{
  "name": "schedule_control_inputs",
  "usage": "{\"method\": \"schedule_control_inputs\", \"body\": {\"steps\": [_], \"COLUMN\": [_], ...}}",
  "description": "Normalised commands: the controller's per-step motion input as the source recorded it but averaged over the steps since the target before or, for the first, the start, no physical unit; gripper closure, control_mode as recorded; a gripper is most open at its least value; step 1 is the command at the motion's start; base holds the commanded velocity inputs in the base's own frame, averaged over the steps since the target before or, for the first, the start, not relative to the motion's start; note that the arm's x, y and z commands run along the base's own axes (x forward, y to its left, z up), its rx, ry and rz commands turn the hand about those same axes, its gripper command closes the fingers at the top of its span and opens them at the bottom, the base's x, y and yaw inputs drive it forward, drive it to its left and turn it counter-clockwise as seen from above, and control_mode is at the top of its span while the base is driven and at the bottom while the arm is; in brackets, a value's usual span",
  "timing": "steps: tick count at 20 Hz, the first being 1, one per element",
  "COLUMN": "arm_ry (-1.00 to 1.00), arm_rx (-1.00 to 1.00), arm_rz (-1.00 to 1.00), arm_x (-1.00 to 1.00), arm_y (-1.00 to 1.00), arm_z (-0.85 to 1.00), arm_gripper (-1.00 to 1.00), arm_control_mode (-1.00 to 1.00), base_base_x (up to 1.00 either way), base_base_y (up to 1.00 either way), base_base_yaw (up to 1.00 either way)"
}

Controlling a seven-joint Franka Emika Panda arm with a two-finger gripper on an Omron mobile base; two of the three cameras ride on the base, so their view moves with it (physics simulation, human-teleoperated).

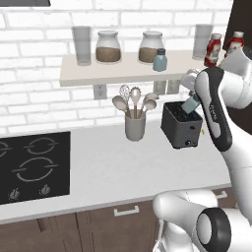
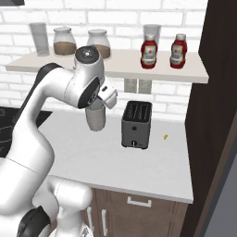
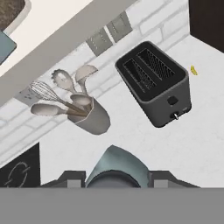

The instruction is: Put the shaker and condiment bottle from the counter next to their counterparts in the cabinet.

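My gripper (image 1: 190,104) is shut on the blue-grey shaker (image 3: 116,168), which leans in the air over the counter, in front of the black toaster (image 1: 181,125). In the hand view the dark fingers (image 3: 72,178) press on both sides of the shaker's cap end. The matching shaker (image 1: 160,60) with a dark cap stands on the beige shelf (image 1: 98,74), right of two brown-filled jars. Two red bottles (image 2: 148,51) (image 2: 178,50) with white labels stand side by side at the shelf's right end, close to the dark cabinet panel (image 2: 217,92). In the right base view the arm hides the shelf shaker.
A grey utensil holder (image 1: 135,127) with spoons and a whisk stands left of the toaster. Two tall glasses (image 1: 82,45) (image 1: 202,40) and the jars (image 1: 108,47) share the shelf. A black cooktop (image 1: 34,167) lies at the counter's left. Wall outlets (image 1: 100,91) sit under the shelf.
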Motion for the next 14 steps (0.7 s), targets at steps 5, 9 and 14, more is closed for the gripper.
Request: {"method": "schedule_control_inputs", "body": {"steps": [5, 9, 14], "arm_ry": [-0.13, -0.10, -0.05], "arm_rx": [0.00, 0.00, 0.00], "arm_rz": [0.00, 0.00, 0.00], "arm_x": [0.00, 0.00, 0.00], "arm_y": [0.00, 0.00, 0.00], "arm_z": [0.52, 0.46, 0.34], "arm_gripper": [1.00, 1.00, 1.00], "arm_control_mode": [-1.00, -1.00, -1.00], "base_base_x": [0.00, 0.00, 0.00], "base_base_y": [0.00, 0.00, 0.00], "base_base_yaw": [0.00, 0.00, 0.00]}}
